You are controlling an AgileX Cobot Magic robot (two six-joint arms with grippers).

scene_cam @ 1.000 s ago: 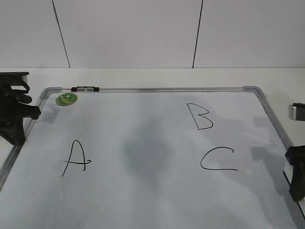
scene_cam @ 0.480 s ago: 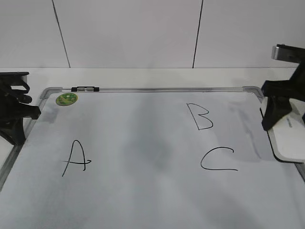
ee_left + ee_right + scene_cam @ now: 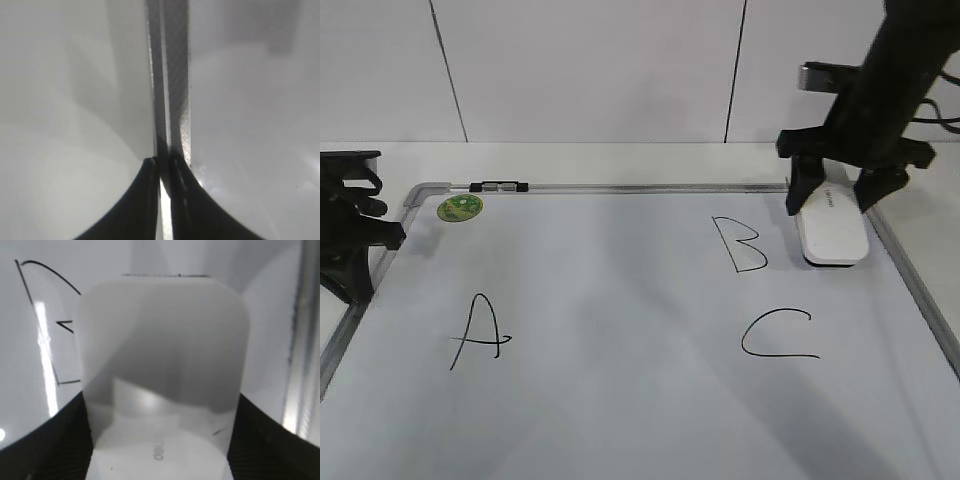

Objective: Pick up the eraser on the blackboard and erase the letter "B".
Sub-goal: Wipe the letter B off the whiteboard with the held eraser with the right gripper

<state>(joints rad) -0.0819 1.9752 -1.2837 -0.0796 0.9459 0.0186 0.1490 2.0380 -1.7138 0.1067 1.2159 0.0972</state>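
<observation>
The blackboard [image 3: 620, 300] is a white board with a silver frame, lying flat. The black letter "B" [image 3: 740, 245] is at its upper right and is whole. My right gripper [image 3: 833, 196] is shut on the white eraser [image 3: 832, 234], which it holds just right of the "B" near the top right corner. The eraser is held above the board. In the right wrist view the eraser [image 3: 160, 350] fills the space between the jaws [image 3: 159, 412], with strokes of the "B" [image 3: 45, 315] to its left. My left gripper [image 3: 355, 250] is shut and empty at the board's left edge.
A black "A" [image 3: 478, 335] is at the left and a black "C" [image 3: 778, 335] is below the "B". A round green sticker [image 3: 460, 208] sits at the top left corner. The left wrist view shows the board's frame [image 3: 175, 100] running between table and board.
My right arm has come from the board's lower right edge, up and to the left, carrying the eraser to a spot beside the "B". The left arm has not moved.
</observation>
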